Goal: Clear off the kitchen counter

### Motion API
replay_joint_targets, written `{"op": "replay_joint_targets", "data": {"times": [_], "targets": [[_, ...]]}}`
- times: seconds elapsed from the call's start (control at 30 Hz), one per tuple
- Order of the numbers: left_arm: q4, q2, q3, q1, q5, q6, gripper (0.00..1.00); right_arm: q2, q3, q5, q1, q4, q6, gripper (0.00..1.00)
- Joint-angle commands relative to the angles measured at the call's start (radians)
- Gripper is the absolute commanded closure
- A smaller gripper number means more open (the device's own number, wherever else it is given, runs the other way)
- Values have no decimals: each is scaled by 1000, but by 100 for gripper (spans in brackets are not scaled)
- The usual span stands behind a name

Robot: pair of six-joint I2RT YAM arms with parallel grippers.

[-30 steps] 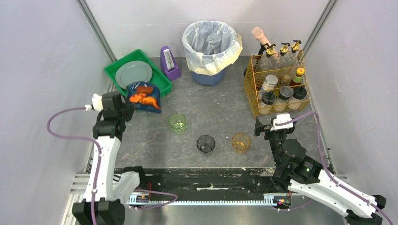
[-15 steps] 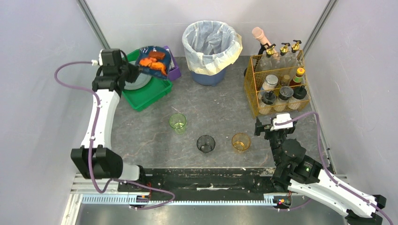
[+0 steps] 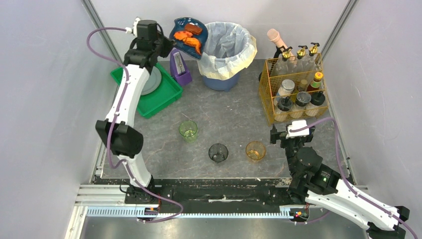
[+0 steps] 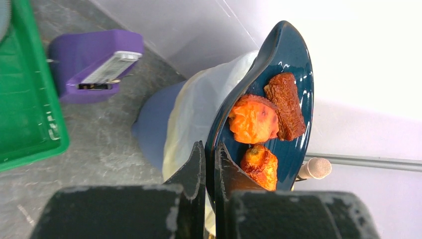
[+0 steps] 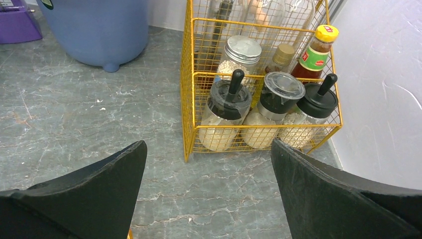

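My left end effector pinches the rim of a glossy dark-blue ceramic plate. The plate is held tilted, with orange-brown fried pieces on it, just beside the white-lined blue plastic bin. My right end effector is spread wide, high over the dark-grey marbled stone worktop, near the yellow wire basket.

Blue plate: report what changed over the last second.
The left gripper, shut on the blue plate of food, carried it from beside the green tray away to the lined bin's rim. The open right gripper and three cups stayed put.
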Motion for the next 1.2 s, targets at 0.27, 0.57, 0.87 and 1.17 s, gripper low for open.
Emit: {"op": "replay_joint_targets", "data": {"times": [0.27, 0.57, 0.87, 1.17], "targets": [[255, 211, 316, -97, -179, -49, 98, 14, 3, 44, 4, 34, -18, 2], [410, 295, 319, -141, -263, -33, 98, 17, -3, 55, 4, 35, -24, 2], [632, 328, 313, -214, -317, 145, 98, 25, -4, 63, 4, 37, -32, 2], [847, 377, 256, -267, -379, 486, 98, 17, -6, 60, 4, 37, -31, 2]]}}
